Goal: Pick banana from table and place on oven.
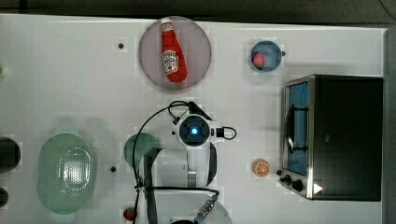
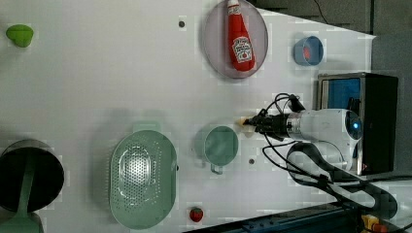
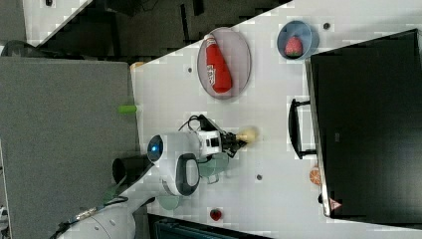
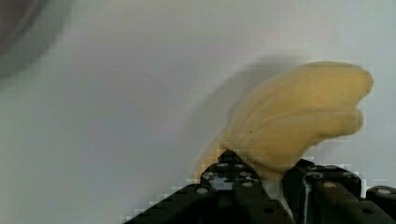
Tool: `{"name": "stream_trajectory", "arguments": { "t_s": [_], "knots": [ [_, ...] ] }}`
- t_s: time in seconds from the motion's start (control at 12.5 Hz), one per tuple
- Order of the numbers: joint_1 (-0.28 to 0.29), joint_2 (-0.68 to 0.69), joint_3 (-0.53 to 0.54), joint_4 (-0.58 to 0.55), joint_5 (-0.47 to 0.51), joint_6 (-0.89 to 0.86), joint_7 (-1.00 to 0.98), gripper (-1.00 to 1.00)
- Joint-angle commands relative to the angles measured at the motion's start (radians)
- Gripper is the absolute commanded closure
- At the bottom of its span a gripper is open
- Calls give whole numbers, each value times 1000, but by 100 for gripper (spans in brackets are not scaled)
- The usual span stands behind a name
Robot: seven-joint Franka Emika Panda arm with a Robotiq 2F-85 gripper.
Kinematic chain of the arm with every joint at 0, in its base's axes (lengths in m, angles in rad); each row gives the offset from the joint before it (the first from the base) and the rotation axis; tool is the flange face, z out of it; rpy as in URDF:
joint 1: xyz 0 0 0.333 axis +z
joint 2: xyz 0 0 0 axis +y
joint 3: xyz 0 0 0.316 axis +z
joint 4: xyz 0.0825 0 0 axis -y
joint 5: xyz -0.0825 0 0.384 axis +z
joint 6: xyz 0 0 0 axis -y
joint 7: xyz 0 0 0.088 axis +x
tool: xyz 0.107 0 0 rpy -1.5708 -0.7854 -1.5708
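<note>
I've got the black two-finger hand (image 4: 261,186) clamped on the small pale cream-yellow soft toy banana (image 4: 299,119); wrist view shows its fingers (image 4: 233,179) pinching the banana's base, flaps sticking out past the tips. In the left view the banana (image 2: 243,125) sits right at the hand (image 2: 253,124), low over the big flat white tabletop (image 2: 97,87), just beside a mint-green mug (image 2: 221,144). Can't tell whether it's touching the tabletop or just off it. Right view: banana (image 3: 247,134) pokes out of the hand (image 3: 235,142), well apart from the boxy black-topped toaster oven w/ silver front frame (image 3: 368,124).

Writing: red plastic ketchup bottle (image 1: 172,51) lying on a round grey plate (image 1: 198,51) has a white label, text too small to read. Oven (image 1: 348,137) has a small triangle sticker by the knobs, unreadable.

In the top view the arm's white wrist covers the hand and banana.
</note>
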Motion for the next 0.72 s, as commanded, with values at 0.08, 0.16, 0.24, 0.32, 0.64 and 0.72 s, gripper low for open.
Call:
{"name": "stream_trajectory", "arguments": {
  "t_s": [0.08, 0.16, 0.24, 0.32, 0.64, 0.72],
  "knots": [
    [-9, -50, -20, 10, 3, -22, -13, 53],
    [-9, -89, -17, 12, 3, -44, -13, 53],
    [-9, -145, -14, 15, 3, -86, -13, 53],
    [-9, -215, -14, 22, 3, -144, -13, 53],
    [-10, -483, -24, 142, 8, -494, -13, 53],
    [-12, -525, -31, 196, 16, -598, -13, 53]
  ]
}}
